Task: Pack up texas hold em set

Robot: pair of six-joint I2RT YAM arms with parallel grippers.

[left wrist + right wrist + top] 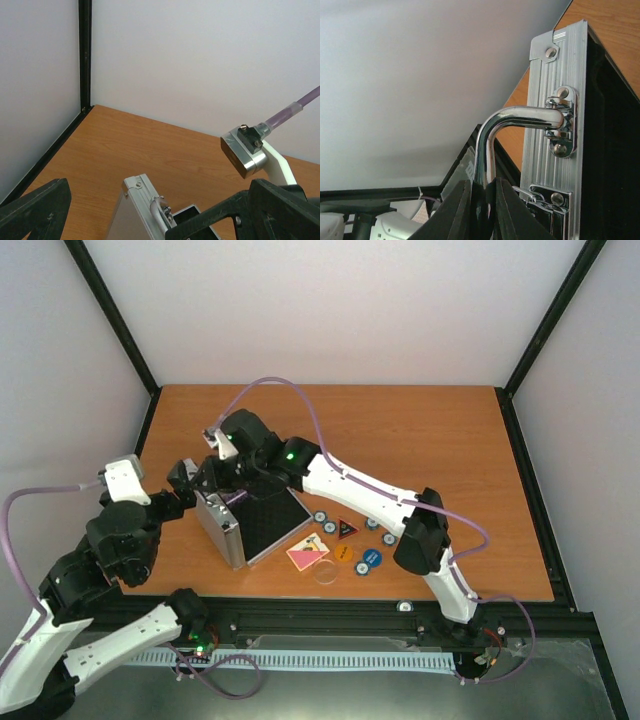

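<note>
Silver ribbed case [222, 528], black foam lining [265, 523]

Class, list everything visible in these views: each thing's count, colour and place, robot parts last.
small silver aluminium case: one, silver with black foam lining showing, left of centre on the table
chrome handle: one, silver, on the case's ribbed edge
round blue-white chips: about four, scattered right of the case
red-black triangle: one, among the chips
pink card deck: one, by the case's near corner
orange disc: one, right of the deck
blue disc: at least one, right of the orange disc
clear disc: one, nearest the front edge
wooden table: one, orange-brown, under everything
left gripper: one, black, open, left of the case
right gripper: one, black, shut on the chrome handle
</note>
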